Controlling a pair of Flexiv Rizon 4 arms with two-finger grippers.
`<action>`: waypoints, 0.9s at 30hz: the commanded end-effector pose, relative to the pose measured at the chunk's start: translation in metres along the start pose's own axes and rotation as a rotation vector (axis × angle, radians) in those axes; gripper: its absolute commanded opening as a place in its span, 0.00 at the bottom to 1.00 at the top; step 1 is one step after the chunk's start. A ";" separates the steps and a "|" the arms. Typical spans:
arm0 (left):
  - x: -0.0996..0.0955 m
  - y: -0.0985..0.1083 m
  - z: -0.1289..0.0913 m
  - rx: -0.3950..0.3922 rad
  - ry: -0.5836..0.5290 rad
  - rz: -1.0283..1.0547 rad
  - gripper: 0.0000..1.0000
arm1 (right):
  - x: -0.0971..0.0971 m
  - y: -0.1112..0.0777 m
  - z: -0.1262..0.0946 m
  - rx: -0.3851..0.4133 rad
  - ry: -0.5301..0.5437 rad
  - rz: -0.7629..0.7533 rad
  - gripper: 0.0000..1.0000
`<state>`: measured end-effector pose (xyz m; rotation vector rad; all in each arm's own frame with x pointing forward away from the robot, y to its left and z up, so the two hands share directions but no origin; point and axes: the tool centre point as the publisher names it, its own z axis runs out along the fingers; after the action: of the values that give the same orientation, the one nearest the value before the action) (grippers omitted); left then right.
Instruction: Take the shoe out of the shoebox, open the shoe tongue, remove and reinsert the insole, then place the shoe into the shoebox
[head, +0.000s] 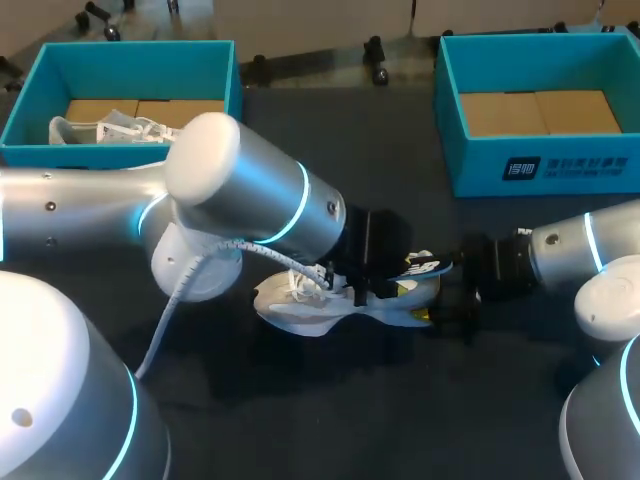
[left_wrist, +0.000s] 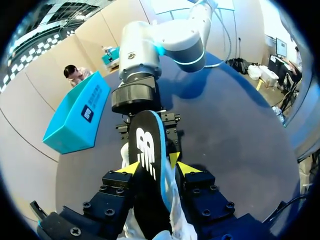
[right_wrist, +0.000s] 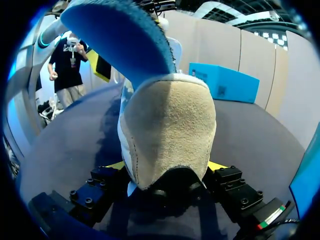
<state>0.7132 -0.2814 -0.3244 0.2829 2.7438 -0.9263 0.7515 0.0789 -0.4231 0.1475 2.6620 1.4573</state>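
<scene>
- The left arm (head: 240, 190) comes in across the dark table (head: 300, 410) to its middle.
- The left fingers (left_wrist: 129, 169) are clamped on the insole (left_wrist: 147, 150) from both sides. The insole is black on top with a blue edge, and it stands up between the yellow tips.
- The white shoe (head: 300, 305) is at the middle of the table, toe toward the left arm and heel toward the right arm (head: 570, 250). Whether its sole rests on the table cannot be told.
- The right fingers (right_wrist: 218, 166) grip the shoe's beige heel, one yellow tip on each side.
- In the right wrist view the insole's blue underside arches up above the heel, partly out of the shoe.
- Two teal shoeboxes stand at the far edge, well apart from the shoe. The left shoebox (head: 120, 58) holds another white shoe (head: 100, 130). The right shoebox (head: 540, 170) shows a cardboard floor.
</scene>
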 end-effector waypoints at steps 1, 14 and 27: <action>-0.002 -0.002 0.013 -0.004 -0.005 -0.006 0.44 | 0.000 -0.001 0.002 0.002 -0.003 0.000 0.00; -0.007 0.005 0.026 -0.016 -0.021 -0.009 0.42 | 0.000 -0.001 0.002 0.002 -0.003 0.000 0.00; -0.011 0.005 0.014 0.002 -0.016 -0.007 0.00 | 0.000 -0.001 0.002 0.002 -0.003 0.000 0.00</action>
<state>0.7269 -0.2940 -0.3396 0.2563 2.7286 -0.9170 0.7517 0.0786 -0.4233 0.1481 2.6623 1.4570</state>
